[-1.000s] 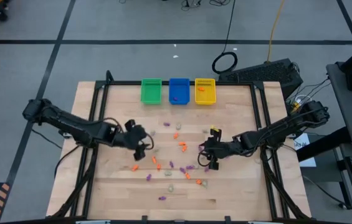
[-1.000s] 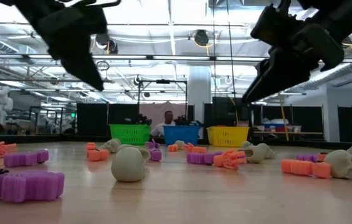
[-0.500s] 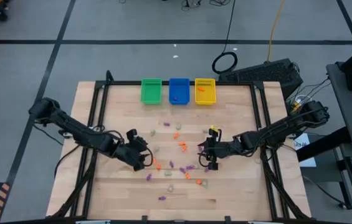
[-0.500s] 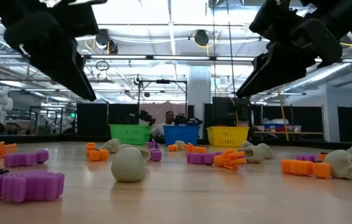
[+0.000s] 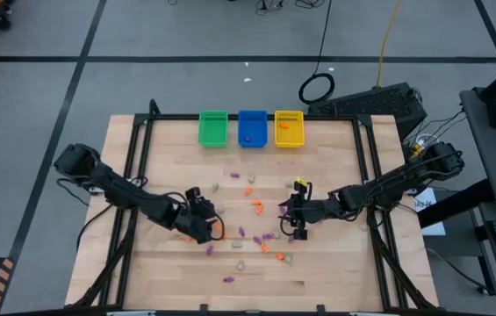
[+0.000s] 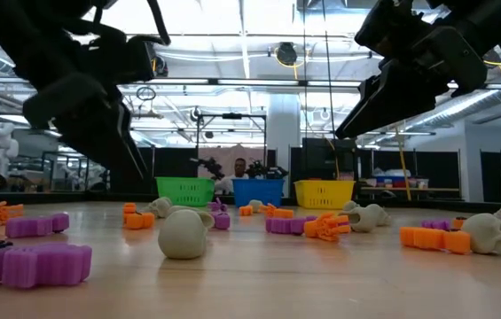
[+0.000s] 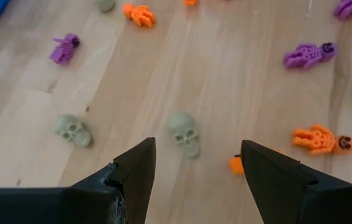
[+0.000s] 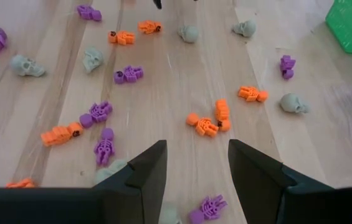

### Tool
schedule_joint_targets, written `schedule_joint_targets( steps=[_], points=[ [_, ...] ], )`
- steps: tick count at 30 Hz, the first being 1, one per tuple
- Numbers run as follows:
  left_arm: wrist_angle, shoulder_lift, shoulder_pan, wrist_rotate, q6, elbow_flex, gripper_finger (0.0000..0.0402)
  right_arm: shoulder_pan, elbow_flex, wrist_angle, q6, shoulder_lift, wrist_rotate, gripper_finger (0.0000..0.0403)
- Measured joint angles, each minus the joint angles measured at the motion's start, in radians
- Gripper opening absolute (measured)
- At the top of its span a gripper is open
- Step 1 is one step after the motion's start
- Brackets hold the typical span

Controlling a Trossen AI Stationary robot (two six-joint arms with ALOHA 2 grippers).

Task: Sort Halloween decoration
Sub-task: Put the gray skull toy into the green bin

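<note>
From above, three bins stand at the tabletop's far edge: green (image 5: 213,128), blue (image 5: 252,127), yellow (image 5: 289,128). The trinkets (image 5: 256,208) lie scattered mid-tabletop; the side edges are bare wood. The left claw (image 5: 205,226) and right claw (image 5: 293,217) hover over them.

The low view shows a person (image 6: 240,167) behind the bins.

The left wrist view shows two skulls (image 7: 184,133), fingers (image 7: 135,171) apart, empty.

The right wrist view shows about five skulls; fingers (image 8: 149,168) apart, empty.
</note>
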Motion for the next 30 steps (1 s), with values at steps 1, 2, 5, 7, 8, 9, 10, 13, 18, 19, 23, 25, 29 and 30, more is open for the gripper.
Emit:
schedule_joint_targets(
  steps=[1, 2, 5, 7, 8, 9, 10, 13, 18, 19, 23, 25, 29, 30],
  points=[
    [0.011, 0.010, 0.000, -0.001, 0.002, 0.000, 0.0235, 0.000, 0.000, 0.000, 0.000, 0.000, 0.000, 0.0159],
    [0.020, 0.020, 0.000, -0.001, 0.002, 0.000, 0.0235, 0.000, 0.000, 0.000, 0.000, 0.000, 0.000, 0.0159],
    [0.032, 0.046, 0.000, -0.009, 0.002, 0.000, 0.0235, 0.000, 0.000, 0.000, 0.000, 0.000, 0.000, 0.0159],
    [0.060, 0.064, 0.002, -0.026, 0.005, 0.000, 0.0235, 0.000, 0.000, 0.000, 0.000, 0.000, 0.000, 0.0159],
    [0.069, 0.071, 0.003, -0.039, 0.005, 0.000, 0.0235, 0.000, 0.000, 0.000, 0.000, 0.000, 0.000, 0.0159],
    [0.080, 0.080, 0.003, -0.053, 0.005, 0.000, 0.0235, 0.000, 0.000, 0.000, 0.000, 0.000, 0.000, 0.0159],
    [0.092, 0.088, 0.003, -0.060, 0.005, 0.000, 0.0235, 0.000, 0.000, 0.000, 0.000, 0.000, 0.000, 0.0159],
    [0.108, 0.105, 0.003, -0.068, 0.005, 0.000, 0.0235, 0.000, 0.000, 0.000, 0.000, 0.000, 0.000, 0.0159],
    [0.116, 0.117, 0.014, -0.075, 0.005, 0.000, 0.0235, 0.000, 0.000, 0.000, 0.000, 0.000, 0.000, 0.0159],
    [0.120, 0.117, 0.019, -0.076, 0.005, 0.000, 0.0235, 0.000, 0.000, 0.000, 0.000, 0.000, 0.000, 0.0159],
    [0.120, 0.127, 0.048, -0.075, 0.006, 0.000, 0.0234, 0.000, 0.000, 0.006, 0.000, 0.000, 0.000, 0.0159],
    [0.123, 0.136, 0.063, -0.064, 0.006, 0.000, 0.0234, 0.000, 0.000, 0.011, 0.000, 0.000, 0.000, 0.0159],
    [0.127, 0.166, 0.080, -0.023, 0.001, 0.000, 0.0234, 0.000, 0.000, 0.011, 0.000, 0.000, 0.000, 0.0159],
    [0.132, 0.172, 0.081, -0.022, 0.000, 0.002, 0.0234, 0.000, 0.000, 0.011, 0.000, 0.000, 0.000, 0.0159]
  ],
)
